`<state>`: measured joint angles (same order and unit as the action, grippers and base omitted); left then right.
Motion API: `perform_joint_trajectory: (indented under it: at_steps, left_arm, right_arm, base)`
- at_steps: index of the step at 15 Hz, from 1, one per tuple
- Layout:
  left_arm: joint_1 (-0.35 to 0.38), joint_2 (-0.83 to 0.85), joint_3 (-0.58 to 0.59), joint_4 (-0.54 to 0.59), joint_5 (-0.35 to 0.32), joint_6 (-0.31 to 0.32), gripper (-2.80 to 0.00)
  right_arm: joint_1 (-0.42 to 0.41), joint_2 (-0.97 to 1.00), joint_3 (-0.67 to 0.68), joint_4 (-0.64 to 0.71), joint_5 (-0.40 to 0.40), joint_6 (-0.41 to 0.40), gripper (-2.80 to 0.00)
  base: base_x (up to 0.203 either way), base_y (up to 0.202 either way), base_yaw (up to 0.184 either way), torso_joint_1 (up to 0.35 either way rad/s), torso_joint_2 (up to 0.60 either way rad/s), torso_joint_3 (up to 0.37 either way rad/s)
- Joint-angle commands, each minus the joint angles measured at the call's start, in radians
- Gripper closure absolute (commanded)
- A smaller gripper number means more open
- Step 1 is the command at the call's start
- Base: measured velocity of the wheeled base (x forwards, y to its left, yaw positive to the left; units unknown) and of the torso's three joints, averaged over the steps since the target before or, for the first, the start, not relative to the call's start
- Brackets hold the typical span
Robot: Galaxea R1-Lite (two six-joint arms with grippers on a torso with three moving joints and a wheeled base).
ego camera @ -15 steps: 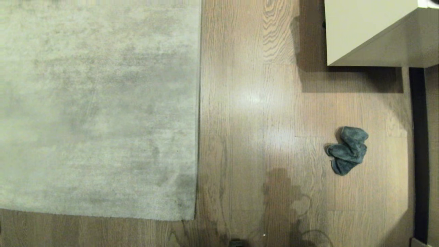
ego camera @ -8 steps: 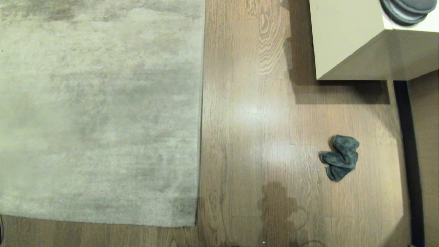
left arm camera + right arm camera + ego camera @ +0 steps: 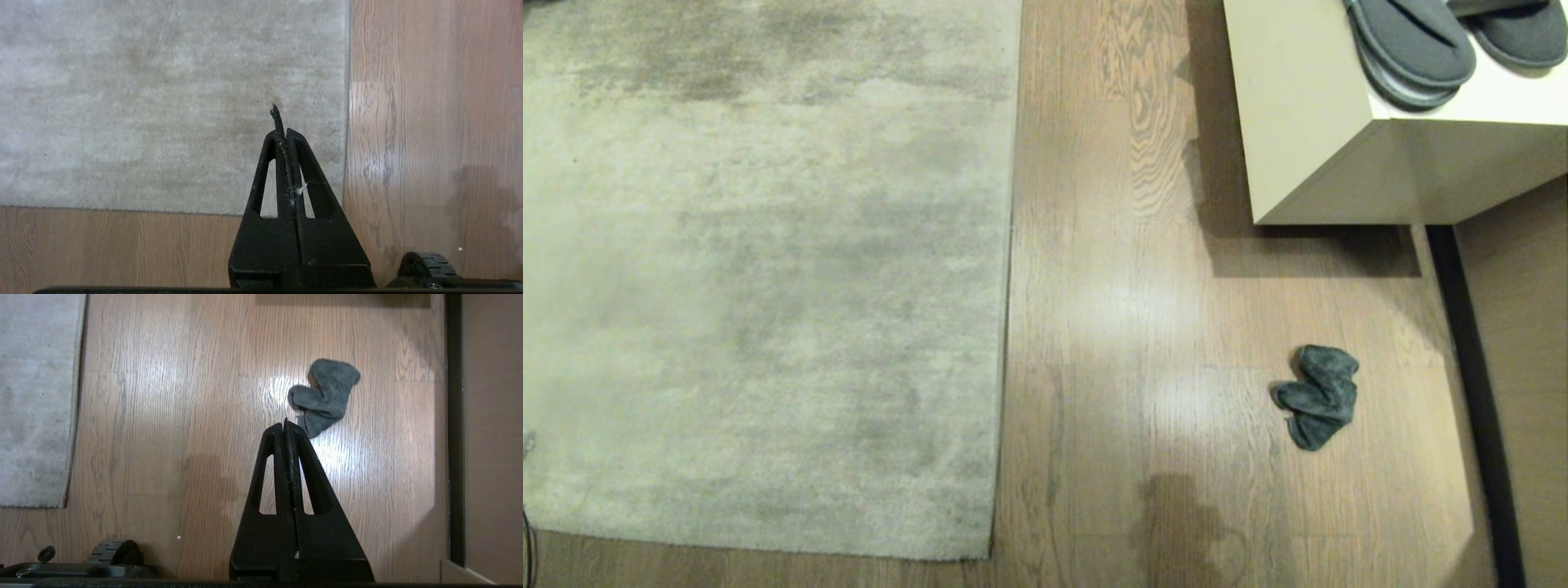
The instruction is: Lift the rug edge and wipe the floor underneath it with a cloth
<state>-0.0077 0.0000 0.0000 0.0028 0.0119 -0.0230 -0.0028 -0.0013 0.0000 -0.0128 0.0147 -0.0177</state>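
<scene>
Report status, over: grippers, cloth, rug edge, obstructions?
Left gripper shut, above rug. Right gripper shut, empty, above floor. Cloth crumpled, untouched. Rug edge flat. Nothing between.

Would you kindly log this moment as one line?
cloth: loose on floor | rug edge: flat | left tool: shut, empty | right tool: shut, empty

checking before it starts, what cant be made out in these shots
- Rug: cut off by the head view's top and left edges.
- Floor under the rug edge: hidden by the flat rug.
- Slippers on the cabinet: cropped by the top edge.
- Cloth: folds hide its underside.
</scene>
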Motion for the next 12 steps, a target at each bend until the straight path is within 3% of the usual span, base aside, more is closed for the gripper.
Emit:
perform_joint_trajectory:
  at_steps: [1,12]
  left_arm:
    - [0.0,0.0,0.0,0.0,0.0,0.0,0.0]
    - [0.0,0.0,0.0,-0.001,0.0,-0.008,0.0]
  right_arm:
    - [0.0,0.001,0.0,-0.001,0.001,-0.001,0.0]
    - [0.0,0.001,0.0,-0.001,0.001,-0.001,0.0]
  base:
    - [0.0,0.0,0.0,0.005,0.0,0.203]
    - [0.0,0.0,0.0,0.001,0.0,0.201]
